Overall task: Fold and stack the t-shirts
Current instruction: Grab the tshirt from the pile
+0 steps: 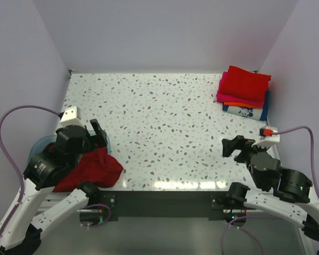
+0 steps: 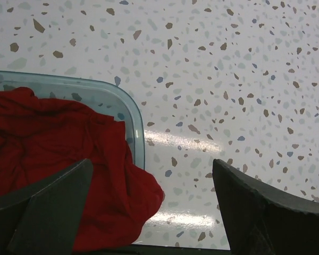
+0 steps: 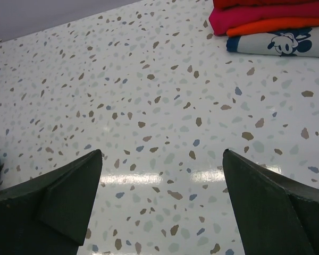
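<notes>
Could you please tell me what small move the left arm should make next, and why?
Probably lower the left claw onto the dark red t-shirt and close on it: the claw hangs open above it, and the shirt lies crumpled, spilling over the rim of the tub, unlike the folded stack at the far right.

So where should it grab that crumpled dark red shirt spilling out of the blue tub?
Probably the flap of the dark red shirt that hangs over the tub rim onto the table. It lies loose, outside the wall, so the open left gripper could pinch it from above.
</notes>
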`<control>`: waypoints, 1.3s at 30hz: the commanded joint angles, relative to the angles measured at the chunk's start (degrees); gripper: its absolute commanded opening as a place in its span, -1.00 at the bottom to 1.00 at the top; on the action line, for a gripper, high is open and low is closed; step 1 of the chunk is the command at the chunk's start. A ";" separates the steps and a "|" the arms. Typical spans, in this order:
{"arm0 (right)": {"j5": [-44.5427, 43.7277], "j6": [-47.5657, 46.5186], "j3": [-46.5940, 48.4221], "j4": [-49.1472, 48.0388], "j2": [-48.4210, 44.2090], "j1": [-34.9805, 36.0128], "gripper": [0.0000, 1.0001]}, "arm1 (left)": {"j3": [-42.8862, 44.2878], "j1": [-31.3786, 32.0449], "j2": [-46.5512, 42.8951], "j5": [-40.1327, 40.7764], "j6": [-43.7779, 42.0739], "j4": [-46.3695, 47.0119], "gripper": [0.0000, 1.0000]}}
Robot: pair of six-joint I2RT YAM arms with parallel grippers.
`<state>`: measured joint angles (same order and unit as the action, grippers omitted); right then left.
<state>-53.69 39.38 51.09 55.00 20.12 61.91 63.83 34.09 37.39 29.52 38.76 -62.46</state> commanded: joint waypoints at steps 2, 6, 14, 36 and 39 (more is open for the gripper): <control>-3.79 2.55 1.20 2.56 -0.26 0.14 0.97 | -0.20 -0.34 0.76 3.53 3.07 -1.09 1.00; -4.05 2.72 1.12 3.00 0.09 0.14 0.97 | -0.90 -0.25 2.51 3.27 4.12 -1.53 1.00; -3.18 2.99 1.03 2.65 4.05 0.14 0.97 | -6.79 -0.51 7.96 5.71 9.04 1.37 1.00; 0.52 0.88 0.50 -0.95 7.04 0.23 0.97 | -24.37 -49.11 22.55 -0.80 6.05 26.42 1.00; 0.43 0.88 0.59 -1.04 5.90 0.23 0.97 | -24.28 -50.61 25.01 1.06 7.37 27.47 1.00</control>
<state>-52.38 40.40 51.07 55.70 26.57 61.93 39.48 -15.09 60.84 26.94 43.97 -39.59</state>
